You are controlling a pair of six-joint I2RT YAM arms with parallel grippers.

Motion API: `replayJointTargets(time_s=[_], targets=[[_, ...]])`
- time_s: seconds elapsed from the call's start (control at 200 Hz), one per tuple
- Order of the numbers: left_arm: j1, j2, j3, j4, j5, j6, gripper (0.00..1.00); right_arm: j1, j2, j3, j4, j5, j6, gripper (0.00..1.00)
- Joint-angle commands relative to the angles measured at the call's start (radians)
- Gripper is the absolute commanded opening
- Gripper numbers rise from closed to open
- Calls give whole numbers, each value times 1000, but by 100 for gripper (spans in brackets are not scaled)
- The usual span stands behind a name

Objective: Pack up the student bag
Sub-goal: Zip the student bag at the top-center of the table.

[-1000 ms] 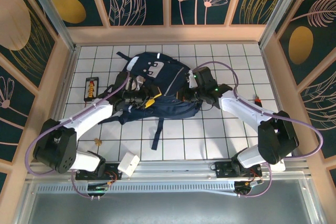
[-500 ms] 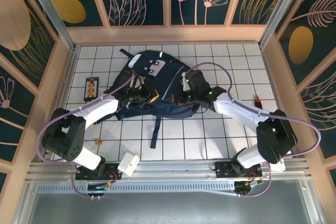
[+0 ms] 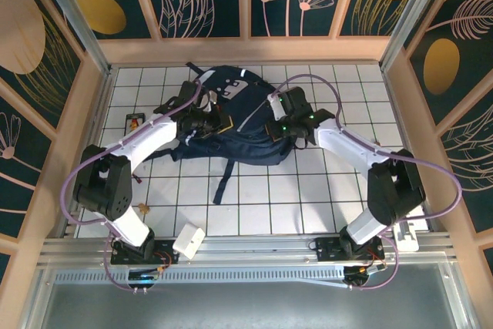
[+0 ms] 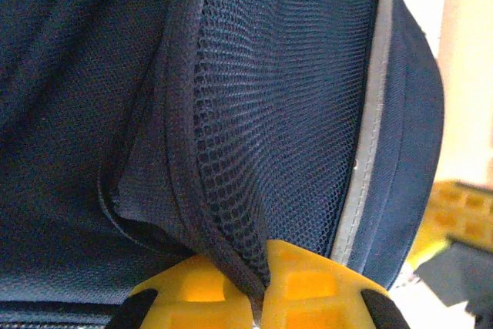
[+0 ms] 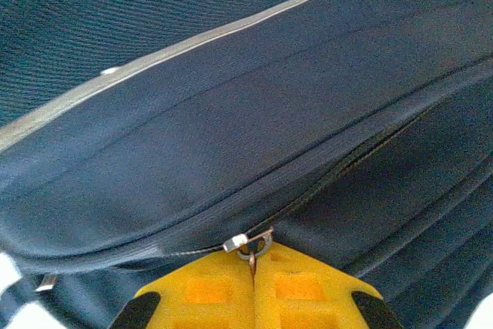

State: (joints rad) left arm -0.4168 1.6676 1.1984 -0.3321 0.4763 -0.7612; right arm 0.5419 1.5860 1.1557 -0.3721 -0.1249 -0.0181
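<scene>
1. Gridded white tabletop (image 3: pixel 308 198) inside a bay of patterned panels. Both arm bases sit at the near edge, with a small white box (image 3: pixel 189 240) between them, left of centre.
2. Mid-field: a dark strap (image 3: pixel 223 182) trails from the bag toward the near edge, lying loose.
3. The student bag (image 3: pixel 231 132) lies flat in the far half of the tabletop, centred. The arms reach in on it from either side.
4. The left gripper (image 4: pixel 262 294) is clamped on the bound hem of the mesh pocket (image 4: pixel 269 113), with the hem pinched between its yellow fingertips. Judgement: it acts as an anchor, holding that side down so the fabric stays taut.
5. The right gripper (image 5: pixel 253 267) is closed on the metal zip pull (image 5: pixel 248 243), where the zip line runs away up-right. I cannot tell whether the teeth there are parted or joined.
6. Judgement: one arm braces while the other draws the slider, since a one-sided pull would only drag the soft bag across the tiles.
7. Far left: a small black-and-red item (image 3: pixel 135 119) lies apart from the bag, too small to identify.
</scene>
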Motion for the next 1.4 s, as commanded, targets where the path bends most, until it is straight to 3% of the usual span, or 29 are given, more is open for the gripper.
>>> replayJointTargets(time_s=[0.0, 0.275, 0.5, 0.671, 0.806, 0.866, 0.916, 1.061, 1.146, 1.251, 1.311, 1.396], targets=[[34, 4, -12, -187, -74, 225, 0, -90, 63, 44, -16, 113, -125, 0], [77, 22, 7, -325, -177, 479, 0, -226, 264, 171, 53, 16, -127, 0], [155, 69, 68, -365, -269, 586, 0, -270, 220, 157, 88, 21, -92, 0], [177, 203, 281, -374, -410, 592, 0, -197, 41, -5, 58, -101, -68, 0], [177, 302, 425, -374, -351, 588, 0, -51, -80, -112, 76, -147, 15, 0], [179, 319, 473, -392, -315, 587, 22, 24, -96, -125, 108, -151, 49, 0], [178, 306, 491, -409, -300, 580, 32, 63, -85, -124, 138, -162, 79, 0], [179, 168, 425, -424, -311, 495, 36, 81, 17, -51, 147, -155, 127, 0], [177, 84, 374, -478, -295, 447, 43, 81, 57, -20, 162, -184, 128, 0], [153, -23, 244, -475, -208, 365, 44, 81, 82, -8, 194, -225, 130, 0], [101, -70, 163, -440, -189, 283, 47, 81, 98, -1, 200, -238, 137, 0], [35, -131, 24, -313, -133, 77, 60, 85, 112, 4, 215, -256, 154, 0]])
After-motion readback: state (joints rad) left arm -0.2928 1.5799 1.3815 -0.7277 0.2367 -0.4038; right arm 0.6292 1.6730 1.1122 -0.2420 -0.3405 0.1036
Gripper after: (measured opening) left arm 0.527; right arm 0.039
